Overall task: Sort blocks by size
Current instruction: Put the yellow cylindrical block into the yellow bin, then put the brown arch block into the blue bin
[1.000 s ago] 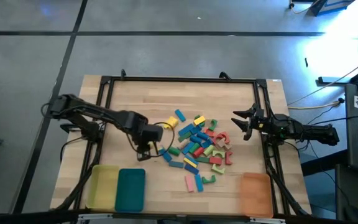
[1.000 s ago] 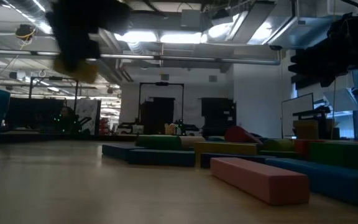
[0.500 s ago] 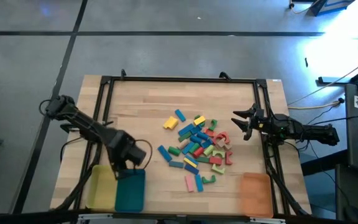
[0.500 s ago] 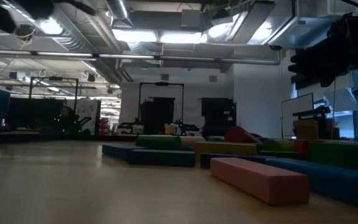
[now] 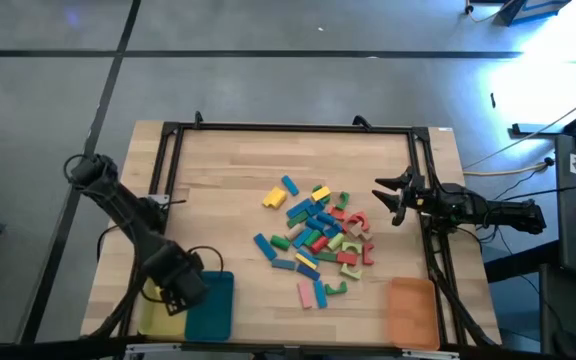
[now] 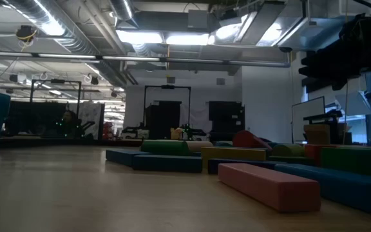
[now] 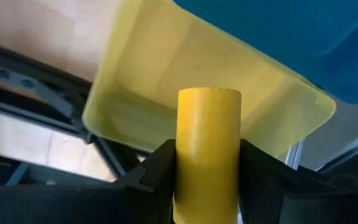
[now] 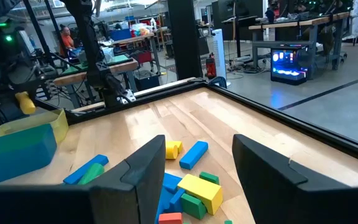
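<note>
High view: most blocks (image 5: 318, 235) lie in a heap at frame centre on the counter (image 5: 228, 170); sorting has barely begun. The left claw (image 5: 171, 293) hangs over the yellow tray (image 5: 152, 318), lower left; the right claw (image 5: 393, 198) waits at right, spread and empty.

Left wrist view: its fingers pinch a yellow block (image 7: 208, 149) above that tray.

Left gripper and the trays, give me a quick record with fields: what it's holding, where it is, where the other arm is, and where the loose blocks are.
left gripper: shut on a yellow block, above the yellow tray
yellow tray: no blocks visible inside, beside the teal tray
right gripper: open, waiting at the table's right edge, nothing between its fingers
loose blocks: piled mid-table
orange tray: front right corner
</note>
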You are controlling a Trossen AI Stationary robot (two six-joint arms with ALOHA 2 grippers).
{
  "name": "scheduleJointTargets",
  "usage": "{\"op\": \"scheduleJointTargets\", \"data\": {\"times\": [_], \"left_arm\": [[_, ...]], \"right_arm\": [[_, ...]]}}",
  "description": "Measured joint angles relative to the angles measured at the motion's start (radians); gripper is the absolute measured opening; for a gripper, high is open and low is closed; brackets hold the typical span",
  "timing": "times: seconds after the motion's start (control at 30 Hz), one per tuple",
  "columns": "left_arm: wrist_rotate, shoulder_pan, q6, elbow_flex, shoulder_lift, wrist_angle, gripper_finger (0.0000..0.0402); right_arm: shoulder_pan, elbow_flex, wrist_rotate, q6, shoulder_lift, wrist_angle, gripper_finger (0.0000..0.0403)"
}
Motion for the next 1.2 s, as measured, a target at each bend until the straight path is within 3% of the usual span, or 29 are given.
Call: {"op": "scheduleJointTargets", "data": {"times": [0.37, 0.6, 0.93, 1.2], "left_arm": [[-0.038, -0.046, -0.059, -0.093, 0.0, 0.041, 0.0129], [-0.038, -0.046, -0.24, -0.137, 0.0, 0.061, 0.0129], [-0.043, -0.046, -0.25, -0.145, 0.0, 0.073, 0.0137], [-0.126, -0.046, -0.195, -0.145, 0.002, 0.089, 0.0167]], "right_arm": [[0.0, 0.0, 0.0, 0.0, 0.0, 0.0, 0.019], [0.0, 0.0, 0.0, 0.0, 0.0, 0.0, 0.019], [0.0, 0.0, 0.0, 0.0, 0.0, 0.001, 0.019], [0.0, 0.0, 0.0, 0.0, 0.0, 0.0, 0.019]]}}
